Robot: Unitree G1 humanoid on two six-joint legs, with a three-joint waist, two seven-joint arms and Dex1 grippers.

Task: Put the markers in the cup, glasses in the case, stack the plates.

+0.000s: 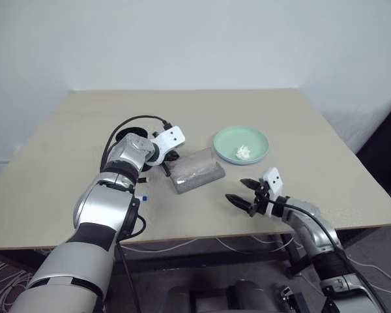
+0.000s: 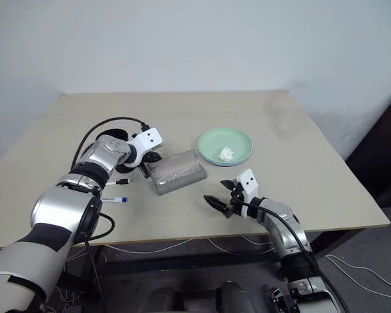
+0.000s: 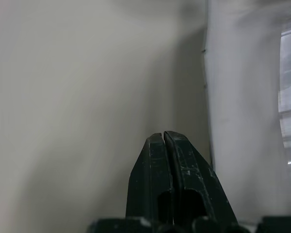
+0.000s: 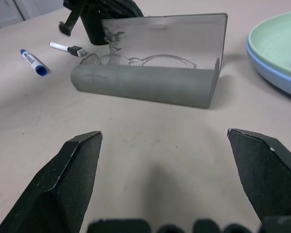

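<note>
Glasses [image 4: 140,61] lie inside the grey case [image 4: 145,85], clear frame showing just above the case's front wall, with the lid standing up behind them. The case sits about mid-counter, a little toward the near edge. The mint green plate [image 1: 241,145] rests on the light blue one [image 4: 276,73] just beside the case, toward the counter's right edge, and a small white tissue wad [image 1: 243,152] lies in it, so the stacking looks done. Both markers still lie on the counter [image 1: 280,111] on the case's left side: the blue-capped marker [image 4: 33,62] nearer the front edge, the black-capped marker [image 4: 68,48] close to the black cup [image 1: 127,137], which the left arm largely hides.

The left pincer [image 3: 164,145] has its fingers pressed together on nothing and sits at the lid's end of the case; I judge the step in hand to be shutting the lid over the glasses. The right pincer [image 1: 243,192] hovers near the front edge with its fingers wide apart, empty.

Next, the lid probably needs a push forward and down until it closes, without shoving the case into the plates. Then the markers go to the cup
</note>
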